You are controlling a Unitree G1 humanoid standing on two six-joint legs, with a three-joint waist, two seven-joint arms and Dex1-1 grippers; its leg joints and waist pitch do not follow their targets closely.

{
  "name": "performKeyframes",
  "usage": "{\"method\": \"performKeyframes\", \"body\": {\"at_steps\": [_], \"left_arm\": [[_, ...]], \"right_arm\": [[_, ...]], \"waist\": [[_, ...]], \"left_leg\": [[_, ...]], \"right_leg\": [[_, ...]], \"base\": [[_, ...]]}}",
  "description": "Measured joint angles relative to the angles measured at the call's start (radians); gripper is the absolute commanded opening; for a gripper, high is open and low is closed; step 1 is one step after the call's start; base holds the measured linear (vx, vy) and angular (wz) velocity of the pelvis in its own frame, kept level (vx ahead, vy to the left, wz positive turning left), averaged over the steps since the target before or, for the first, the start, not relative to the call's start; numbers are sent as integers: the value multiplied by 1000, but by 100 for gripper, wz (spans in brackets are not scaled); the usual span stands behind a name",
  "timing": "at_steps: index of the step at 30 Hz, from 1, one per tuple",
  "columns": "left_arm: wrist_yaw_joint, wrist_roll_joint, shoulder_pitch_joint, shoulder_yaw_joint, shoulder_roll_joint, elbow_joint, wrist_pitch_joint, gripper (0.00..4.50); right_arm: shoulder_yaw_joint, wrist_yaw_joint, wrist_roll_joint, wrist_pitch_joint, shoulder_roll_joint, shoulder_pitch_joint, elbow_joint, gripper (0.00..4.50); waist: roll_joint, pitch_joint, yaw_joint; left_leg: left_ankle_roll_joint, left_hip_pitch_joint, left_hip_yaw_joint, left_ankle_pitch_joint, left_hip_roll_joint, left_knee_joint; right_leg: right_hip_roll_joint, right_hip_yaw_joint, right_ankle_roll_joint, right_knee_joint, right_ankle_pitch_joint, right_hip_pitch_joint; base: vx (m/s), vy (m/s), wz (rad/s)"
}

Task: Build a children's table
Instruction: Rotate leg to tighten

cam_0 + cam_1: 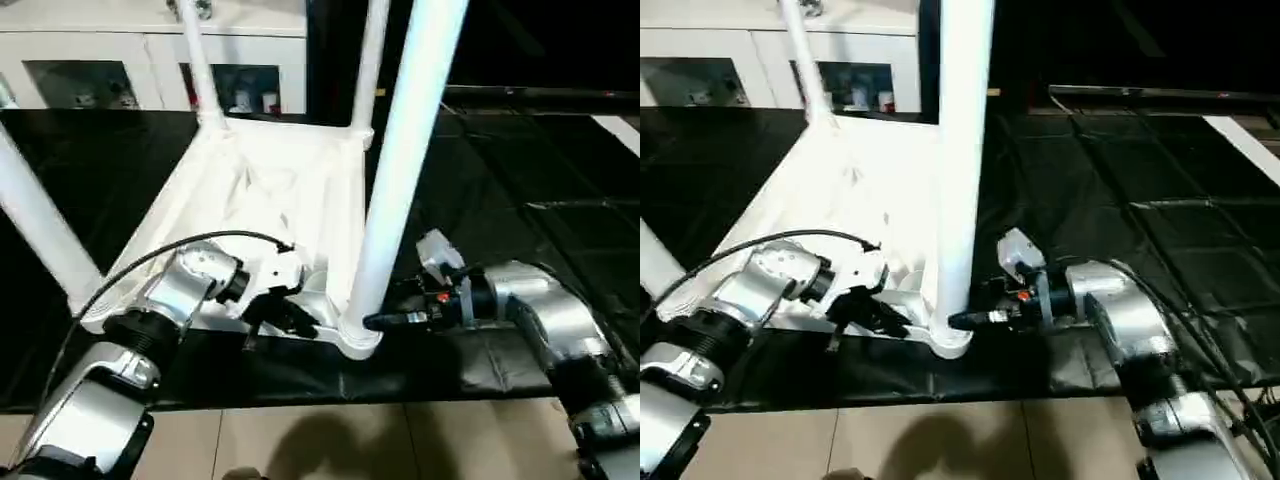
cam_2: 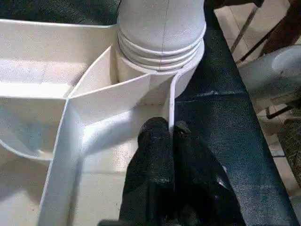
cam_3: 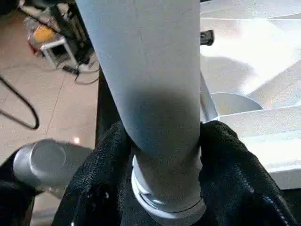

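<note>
1. right gripper (image 1: 385,320): fingers (image 3: 235,165) closed round the base of the near leg (image 1: 400,170), one on each side just above its threaded collar; holding the leg, not loose.
2. left gripper (image 1: 285,318): pinched narrow on the thin rim wall of the tabletop (image 1: 260,190), just beside the same corner; fingertips (image 2: 157,136) clamp the wall edge.
3. corner socket (image 1: 358,335): between the two grippers; the leg stands upright in it, threaded rings (image 2: 160,47) seen above the socket lip, so judged not fully seated.
4. tabletop lies upside down on the black mat (image 1: 500,200), ribbed underside up, straight ahead of both grippers; far legs (image 1: 200,70) stand at the corners beyond; another leg (image 1: 40,230) on the left gripper's outer side.
5. white cabinet (image 1: 100,60) well beyond the tabletop; tiled floor (image 1: 350,440) nearest the robot.
6. handling, judged: hollow plastic, light and stiff; smooth leg likely slippery when twisting, so grip low near the collar; rim wall thin, may flex; tall leg gives leverage, so brace the tabletop close to the socket.
</note>
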Motion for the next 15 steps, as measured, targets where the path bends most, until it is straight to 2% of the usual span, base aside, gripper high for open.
{"method": "performKeyframes", "body": {"at_steps": [2,4,7,11,15], "left_arm": [[30,-2,2,14,-15,2,44,0],[86,-4,7,36,-27,2,100,0],[162,-5,10,63,-45,-1,166,0],[264,-6,20,98,-69,-19,233,0],[386,-4,24,139,-95,-42,312,0]], "right_arm": [[-24,-56,3,12,15,36,-33,193],[-57,-155,3,18,52,73,-57,193],[-88,-297,-8,26,107,91,-74,193],[-127,-458,-39,42,195,92,-75,193],[-145,-630,-78,38,286,37,-19,193]], "waist": [[0,0,2],[0,0,-7],[0,0,-39],[-1,0,-74],[-1,0,-107]], "left_leg": [[0,5,0,0,0,0],[0,12,1,0,0,0],[0,13,0,0,-1,0],[0,13,-2,0,-1,-1],[0,13,-4,0,-1,-1]], "right_leg": [[0,0,1,0,-1,5],[0,0,7,0,-4,8],[-1,0,7,-2,-4,8],[-1,-3,8,-4,-4,7],[-1,-7,7,-8,-4,3]], "base": [[0,0,0],[0,0,0],[0,0,0],[0,0,0],[0,0,0]]}}
